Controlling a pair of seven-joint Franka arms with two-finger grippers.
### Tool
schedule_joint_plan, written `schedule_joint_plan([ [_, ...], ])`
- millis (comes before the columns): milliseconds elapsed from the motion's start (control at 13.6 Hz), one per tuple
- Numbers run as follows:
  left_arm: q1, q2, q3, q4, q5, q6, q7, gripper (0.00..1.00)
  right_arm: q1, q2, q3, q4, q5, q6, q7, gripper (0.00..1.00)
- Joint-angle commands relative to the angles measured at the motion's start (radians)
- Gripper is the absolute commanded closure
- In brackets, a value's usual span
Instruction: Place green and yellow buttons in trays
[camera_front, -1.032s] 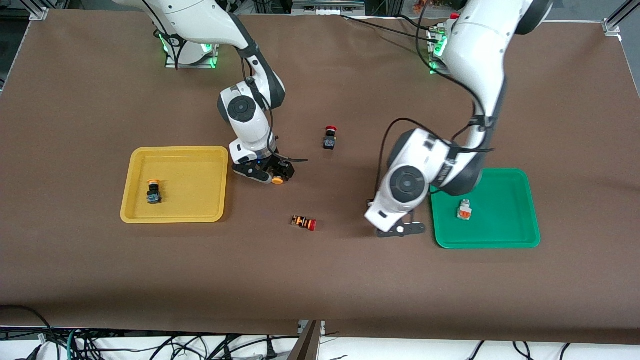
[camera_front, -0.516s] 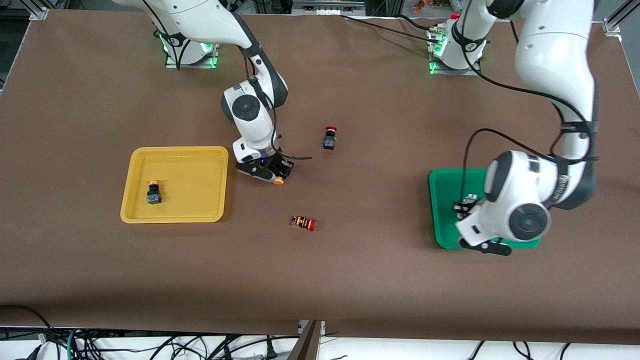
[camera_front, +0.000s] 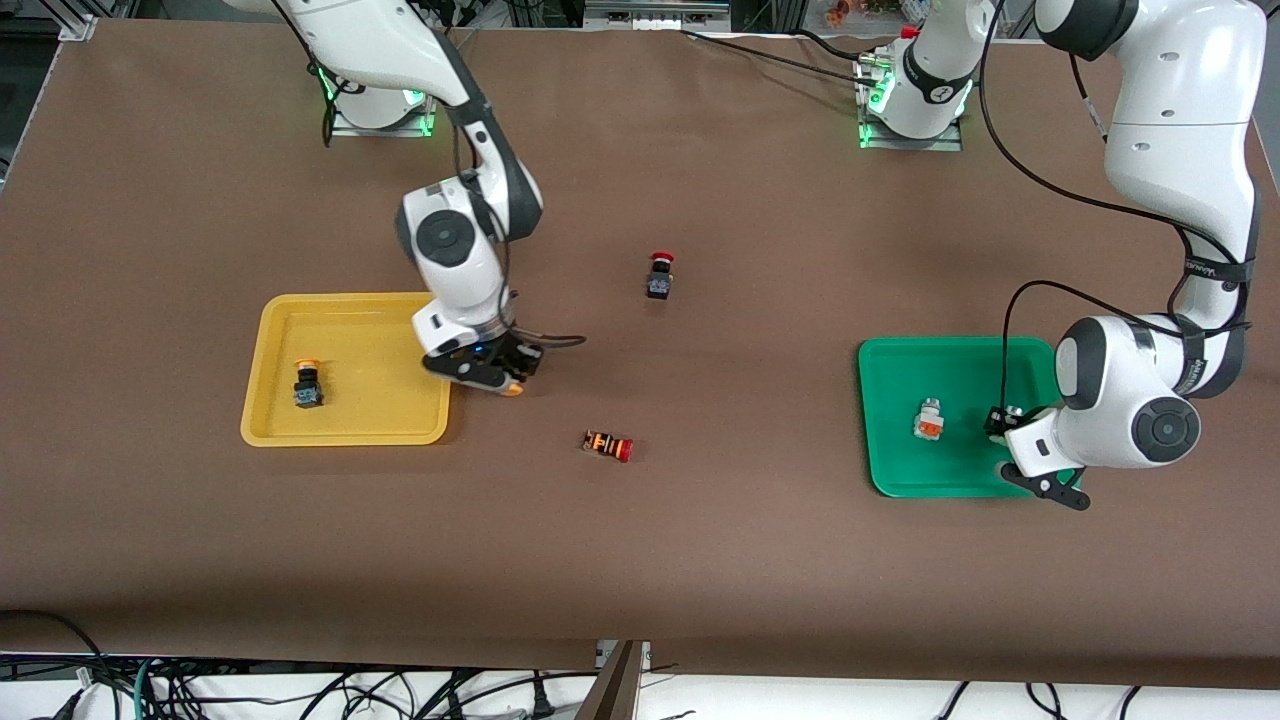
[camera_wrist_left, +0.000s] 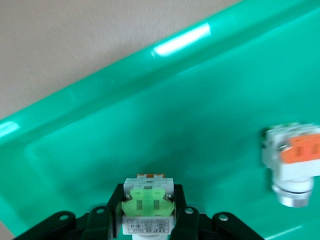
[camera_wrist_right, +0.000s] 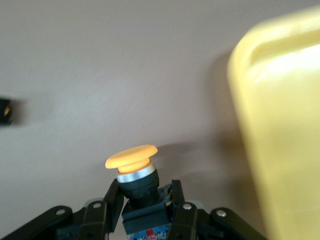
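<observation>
Clearly both grippers carry loads: the left gripper (camera_wrist_left: 148, 220), clamped on a green-faced switch (camera_wrist_left: 148, 205), hangs over the green tray (camera_front: 900, 470) near the orange-faced switch (camera_front: 929, 419); the right gripper (camera_wrist_right: 145, 210) pinches a yellow-capped switch (camera_wrist_right: 134, 165) beside the yellow tray (camera_front: 350, 435), where another yellow-capped switch (camera_front: 306, 384) lies. Releasing early risks the right one landing outside the rim.

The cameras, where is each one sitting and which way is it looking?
Front view: high across the table, facing both arms; shows the yellow tray, green tray, right claw and left claw.
Left wrist view: on the left arm, looking down into the green tray; its left claw grips a green button.
Right wrist view: on the right arm, looking at the table by the yellow tray; its right claw grips a yellow button.
Shared: front and left wrist views both show the orange-faced button.
</observation>
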Motion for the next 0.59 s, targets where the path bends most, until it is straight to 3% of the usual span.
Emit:
schedule_joint_plan([
  [0,-0.013,-0.106,-0.037,-0.047,0.021,-0.041,0.001,0.0,0.004,-0.035,-0.095,0.029,-0.001,-0.106,-0.186,1.0],
  [295,-0.018,-0.244,-0.137,0.009,0.01,-0.27,-0.176,0.0,-0.094,-0.035,-0.124,0.017,0.042,-0.105,-0.426,1.0],
  [516,-0.018,-0.324,-0.197,0.142,0.01,-0.516,-0.336,0.0,-0.15,-0.036,-0.124,-0.018,0.18,-0.105,-0.62,1.0],
])
